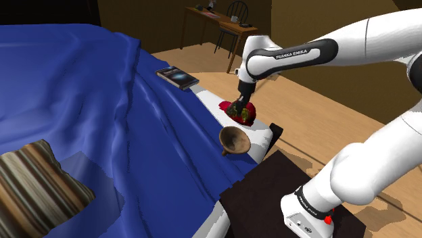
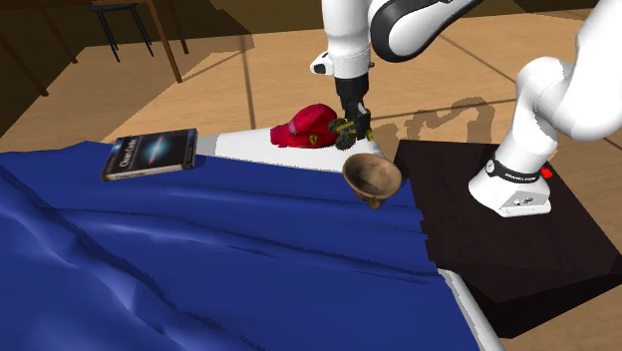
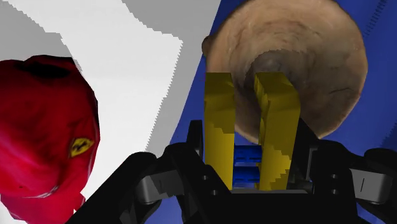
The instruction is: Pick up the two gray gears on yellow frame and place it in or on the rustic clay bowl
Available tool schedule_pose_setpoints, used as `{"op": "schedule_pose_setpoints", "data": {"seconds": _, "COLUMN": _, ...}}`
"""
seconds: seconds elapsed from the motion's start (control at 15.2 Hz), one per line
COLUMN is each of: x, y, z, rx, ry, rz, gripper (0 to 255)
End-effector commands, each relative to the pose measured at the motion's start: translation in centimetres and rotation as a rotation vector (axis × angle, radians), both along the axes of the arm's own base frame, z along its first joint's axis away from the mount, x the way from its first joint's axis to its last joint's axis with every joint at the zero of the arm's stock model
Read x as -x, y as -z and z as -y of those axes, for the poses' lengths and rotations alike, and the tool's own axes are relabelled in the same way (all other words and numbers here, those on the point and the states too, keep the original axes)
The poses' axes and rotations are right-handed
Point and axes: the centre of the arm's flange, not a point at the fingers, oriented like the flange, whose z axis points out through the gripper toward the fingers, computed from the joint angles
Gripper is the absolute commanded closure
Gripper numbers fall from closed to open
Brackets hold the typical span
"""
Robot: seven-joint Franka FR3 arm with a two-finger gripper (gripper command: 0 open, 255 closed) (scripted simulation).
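My black gripper [image 1: 238, 107] is shut on the gear toy [image 2: 354, 130], holding it in the air over the bed's edge. In the wrist view the toy's two yellow frame bars [image 3: 219, 124] stick out between the fingers [image 3: 159, 188], with a blue part between them, and reach over the near side of the brown clay bowl [image 3: 299, 57]. The bowl [image 1: 235, 140] [image 2: 372, 177] sits tilted on the blue cover, just below and beside the gripper [image 2: 351, 120]. The gears themselves look dark and small in the exterior views.
A red cap [image 2: 304, 127] [image 3: 44, 127] [image 1: 247, 112] lies on the white mattress strip [image 2: 239, 147] right beside the gripper. A dark book [image 2: 150, 155] [image 1: 177, 77] lies farther along. A blue blanket [image 1: 101, 122], a striped pillow [image 1: 34, 182] and the dark stand [image 2: 498, 249] are nearby.
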Motion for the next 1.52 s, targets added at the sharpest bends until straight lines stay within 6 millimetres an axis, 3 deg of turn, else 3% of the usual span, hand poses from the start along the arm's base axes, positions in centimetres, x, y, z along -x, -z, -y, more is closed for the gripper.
{"op": "schedule_pose_setpoints", "data": {"seconds": 0.0, "x": 2.3, "y": -0.1, "z": -1.2, "rx": 0.0, "ry": 0.001, "rz": 0.0, "gripper": 255}}
{"op": "schedule_pose_setpoints", "data": {"seconds": 0.26, "x": 6.5, "y": -0.4, "z": -3.6, "rx": 0.0, "ry": 0.001, "rz": 0.0, "gripper": 255}}
{"op": "schedule_pose_setpoints", "data": {"seconds": 1.25, "x": 6.5, "y": 7.8, "z": -3.6, "rx": 0.0, "ry": 0.001, "rz": 0.0, "gripper": 255}}
{"op": "schedule_pose_setpoints", "data": {"seconds": 1.45, "x": 6.5, "y": 7.8, "z": -3.6, "rx": 0.0, "ry": 0.001, "rz": 0.0, "gripper": 255}}
